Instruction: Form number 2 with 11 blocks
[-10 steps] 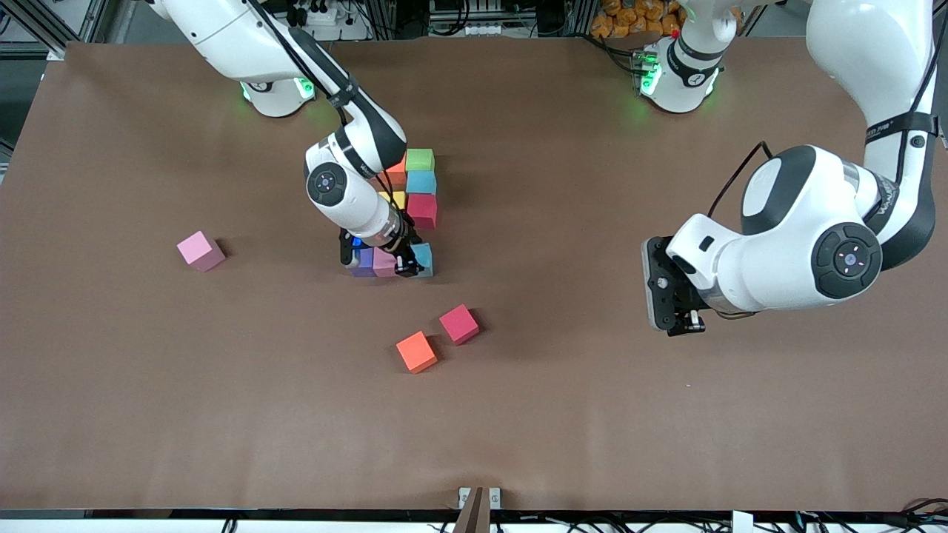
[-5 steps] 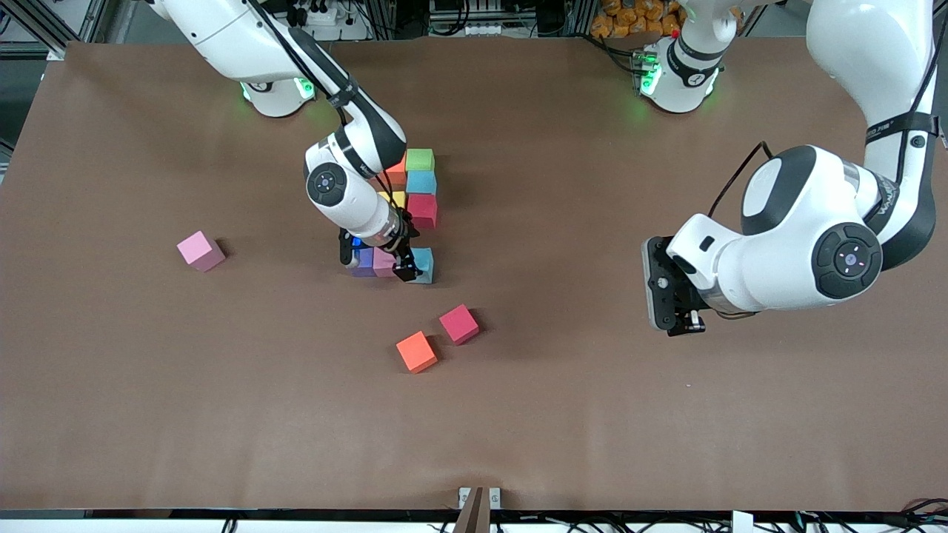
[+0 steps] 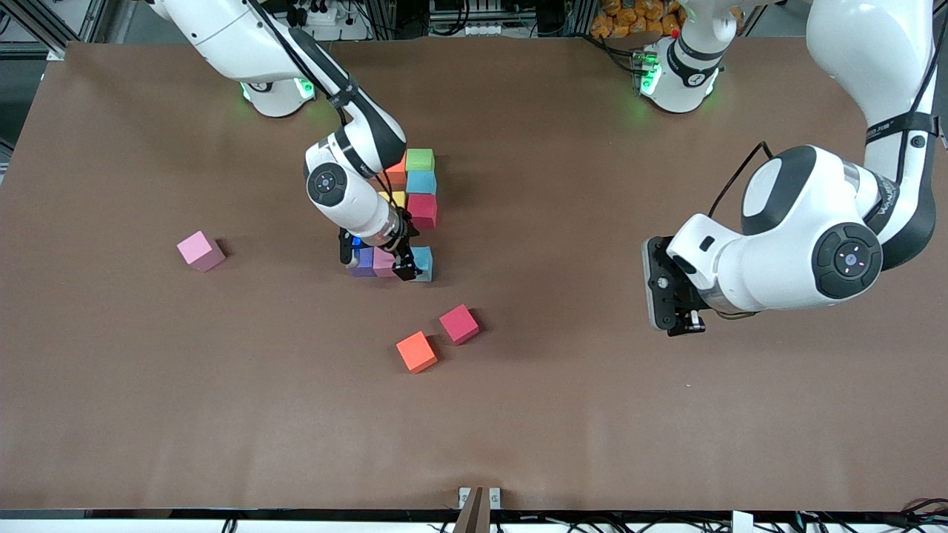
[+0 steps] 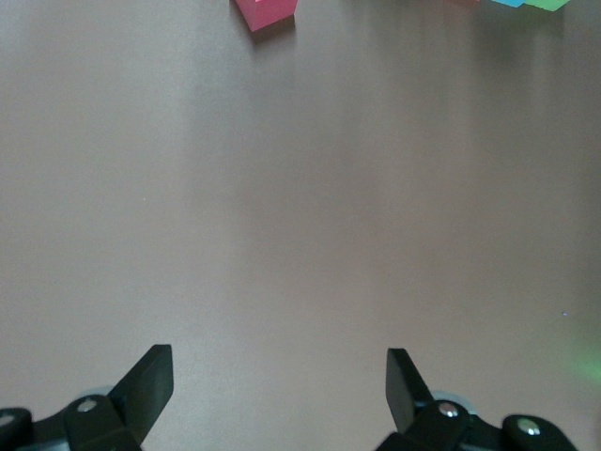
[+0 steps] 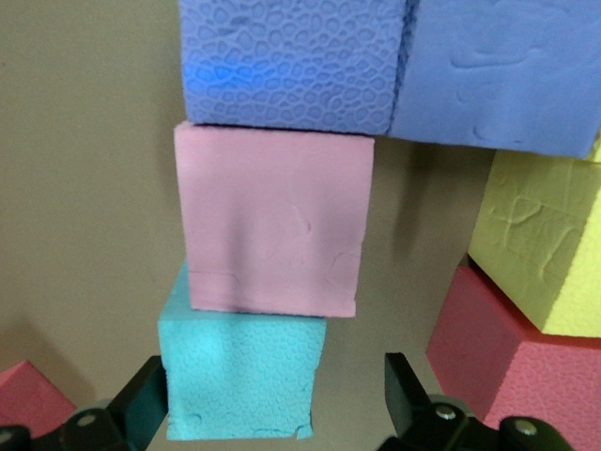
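My right gripper (image 3: 412, 265) is down at the cluster of blocks in mid-table, open. A light blue cube (image 5: 239, 376) sits loose between its fingers (image 5: 150, 395). That cube (image 3: 424, 263) ends the row nearest the front camera, beside a pale pink (image 3: 384, 261) and a purple cube (image 3: 362, 261). Farther back stand a crimson (image 3: 422, 209), yellow (image 3: 398, 198), light blue (image 3: 421, 182), green (image 3: 420, 159) and orange cube (image 3: 398, 175); my arm hides part of the cluster. My left gripper (image 3: 675, 323) waits open over bare table (image 4: 282, 235).
Loose cubes lie apart: a pale pink one (image 3: 201, 250) toward the right arm's end, an orange one (image 3: 416, 352) and a deep pink one (image 3: 459, 324) nearer the front camera than the cluster. A second purple cube (image 5: 498, 75) adjoins the first.
My right gripper has opened and let go of the light blue cube at the end of the near row. The left arm has not moved.
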### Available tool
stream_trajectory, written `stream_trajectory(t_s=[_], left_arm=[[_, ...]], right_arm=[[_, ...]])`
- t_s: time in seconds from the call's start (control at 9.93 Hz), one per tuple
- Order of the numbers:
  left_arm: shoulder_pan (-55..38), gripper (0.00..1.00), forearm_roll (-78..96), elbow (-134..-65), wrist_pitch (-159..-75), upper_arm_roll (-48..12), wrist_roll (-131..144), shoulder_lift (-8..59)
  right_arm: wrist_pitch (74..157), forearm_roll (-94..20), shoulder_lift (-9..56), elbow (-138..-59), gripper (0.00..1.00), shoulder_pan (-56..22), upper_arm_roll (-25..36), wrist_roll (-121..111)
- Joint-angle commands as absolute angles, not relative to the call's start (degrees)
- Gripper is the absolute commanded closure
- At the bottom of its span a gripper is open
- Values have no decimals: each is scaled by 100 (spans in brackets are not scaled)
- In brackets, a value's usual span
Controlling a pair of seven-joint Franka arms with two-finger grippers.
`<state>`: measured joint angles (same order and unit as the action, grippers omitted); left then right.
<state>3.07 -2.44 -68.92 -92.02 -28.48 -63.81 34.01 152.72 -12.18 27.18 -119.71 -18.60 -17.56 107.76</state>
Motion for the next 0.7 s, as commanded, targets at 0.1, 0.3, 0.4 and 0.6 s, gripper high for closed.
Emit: stream_trajectory(t_s=[0.1,0.3,0.4,0.6], left_arm=[[316,0,-176,-6926,-9097,-2848,-6504,3331],[316,0,-167,-6926,-9097,-2848,-6521,3340],[316,0,-167,-6926,-9097,-2848,-6521,3340],[316,0,-167,-6926,-9097,-2848,-6521,3340]], right_arm=[[15267,-1090,2628,-12067,0,-1837,-1775,10881],[15267,-1081,2628,-12050,0,-1837,-1775,10863],[15267,-959,2628,-12041,0,-1837,-1775,10863],[15267,-660,2619,-12041,0,-1854,-1784,10881]])
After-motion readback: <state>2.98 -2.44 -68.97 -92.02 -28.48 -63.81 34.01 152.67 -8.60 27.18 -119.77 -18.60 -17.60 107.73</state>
